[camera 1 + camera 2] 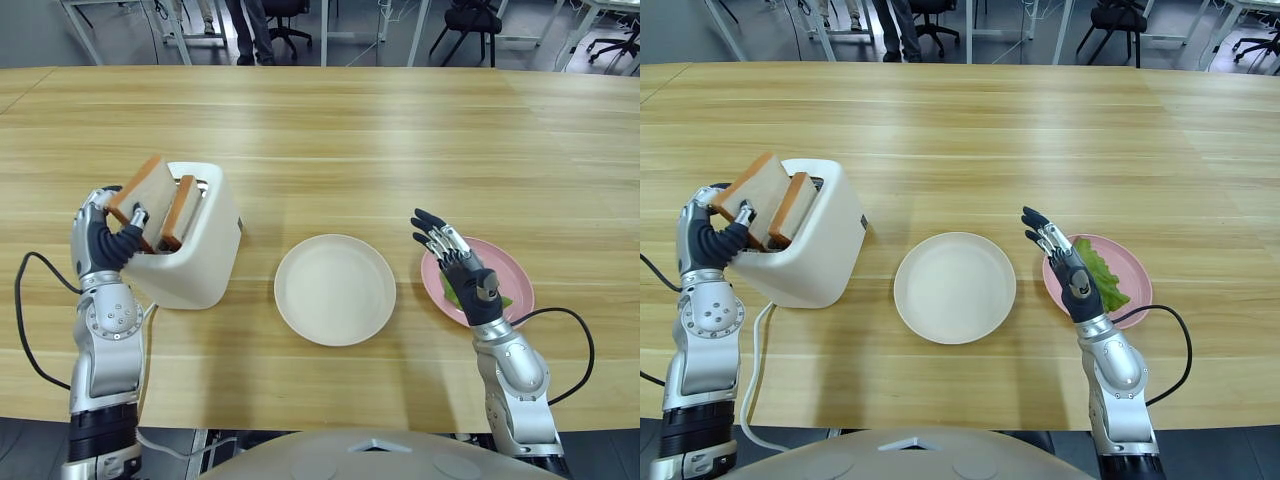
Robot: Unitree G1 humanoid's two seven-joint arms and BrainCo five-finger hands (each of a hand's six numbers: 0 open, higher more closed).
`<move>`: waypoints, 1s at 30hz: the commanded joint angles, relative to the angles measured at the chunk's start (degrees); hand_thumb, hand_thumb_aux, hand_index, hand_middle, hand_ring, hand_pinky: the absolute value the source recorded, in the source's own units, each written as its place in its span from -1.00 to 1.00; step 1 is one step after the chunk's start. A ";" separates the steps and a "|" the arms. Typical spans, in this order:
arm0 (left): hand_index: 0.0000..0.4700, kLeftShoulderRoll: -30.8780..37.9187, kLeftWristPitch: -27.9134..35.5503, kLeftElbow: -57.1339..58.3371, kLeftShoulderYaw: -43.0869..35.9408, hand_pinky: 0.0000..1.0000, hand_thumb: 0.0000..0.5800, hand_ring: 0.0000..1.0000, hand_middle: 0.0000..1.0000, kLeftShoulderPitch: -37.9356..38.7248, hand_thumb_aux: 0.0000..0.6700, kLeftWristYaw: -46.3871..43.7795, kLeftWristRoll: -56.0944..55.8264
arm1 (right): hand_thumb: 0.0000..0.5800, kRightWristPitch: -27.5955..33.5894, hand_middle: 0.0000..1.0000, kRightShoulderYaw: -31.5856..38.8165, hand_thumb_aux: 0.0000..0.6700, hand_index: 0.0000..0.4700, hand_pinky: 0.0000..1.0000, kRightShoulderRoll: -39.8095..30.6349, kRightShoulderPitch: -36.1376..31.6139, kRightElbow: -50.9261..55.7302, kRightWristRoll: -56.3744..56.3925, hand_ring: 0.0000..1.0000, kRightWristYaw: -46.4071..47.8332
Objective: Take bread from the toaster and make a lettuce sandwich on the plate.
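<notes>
The left hand grips a pale, brown-crusted bread slice, which is tilted and partly raised from the white toaster. A second slice stands in the slot beside it. The cream plate lies on the counter right of the toaster. The right hand, fingers spread and holding nothing, hovers over the pink plate. The right eye view reveals more of the green lettuce there.

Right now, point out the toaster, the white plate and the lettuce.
toaster [205, 255], left eye view, its white side wall.
white plate [335, 290], left eye view, its bare middle.
lettuce [1108, 272], right eye view, the leaf's middle.
</notes>
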 commanded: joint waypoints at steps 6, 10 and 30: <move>0.96 -1.82 -5.85 -4.51 3.26 0.14 1.00 0.14 0.14 -1.90 1.00 0.90 -7.10 | -1.00 3.43 -1.00 -0.78 -1.00 -1.00 -1.00 -1.76 -1.71 0.00 -14.44 -1.00 -6.27; 0.96 -2.44 -7.02 -5.83 4.60 0.24 1.00 0.24 0.24 -2.61 1.00 0.92 -9.87 | -1.00 -0.75 -1.00 -2.70 -1.00 -1.00 -1.00 -6.81 -3.82 0.76 -32.09 -1.00 -14.04; 0.96 -4.91 8.69 -34.55 -6.14 0.26 1.00 0.26 0.26 -8.67 1.00 -9.78 -15.62 | -1.00 10.73 -1.00 1.38 -1.00 -1.00 -1.00 -39.29 -11.41 24.88 -70.64 -1.00 -29.15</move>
